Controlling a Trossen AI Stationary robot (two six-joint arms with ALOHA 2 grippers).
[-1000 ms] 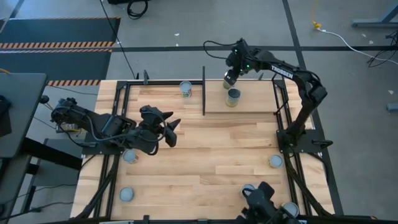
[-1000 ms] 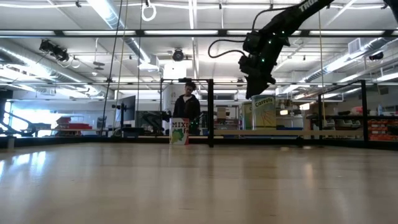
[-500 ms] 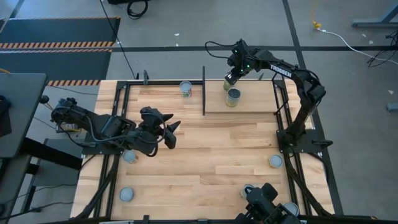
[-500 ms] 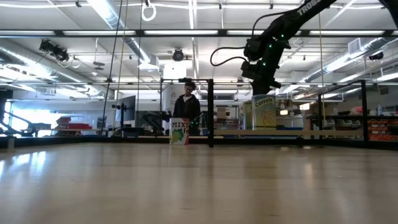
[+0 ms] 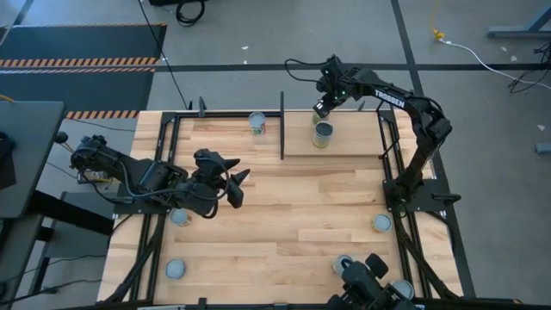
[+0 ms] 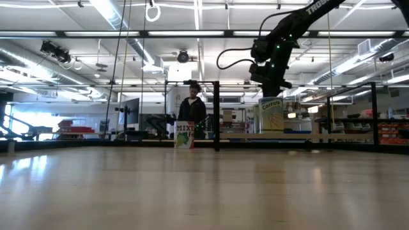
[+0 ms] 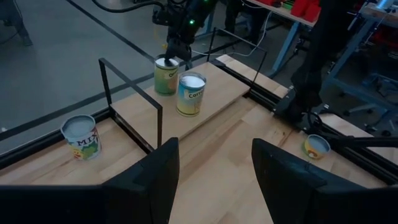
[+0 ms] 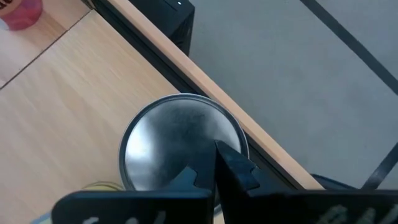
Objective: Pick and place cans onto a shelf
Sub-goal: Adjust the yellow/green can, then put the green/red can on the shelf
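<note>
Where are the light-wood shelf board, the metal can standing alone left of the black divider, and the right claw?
Light-wood shelf board [image 5: 353,145], high view, bare front part.
Metal can left of the divider [image 5: 256,121], high view, lid.
Right claw [image 5: 321,109], high view, shut fingertips above a can.

Floor [image 5: 258,34]: grey concrete, crossed by dark lines. Black mat [image 5: 77,47] with orange-and-black hazard striping along its edges, at the far left. Yellow cable [image 5: 441,36] and a white lead trailing right. Dark desk corner [image 5: 26,155] at the left edge. Ceiling [image 6: 192,19]: long fluorescent strip lights, exposed ducts. Person [image 6: 192,112] in dark clothing, standing far back. Red bins [image 6: 393,131] on racks, far right. Bright windows [image 6: 38,121], far left.
</note>
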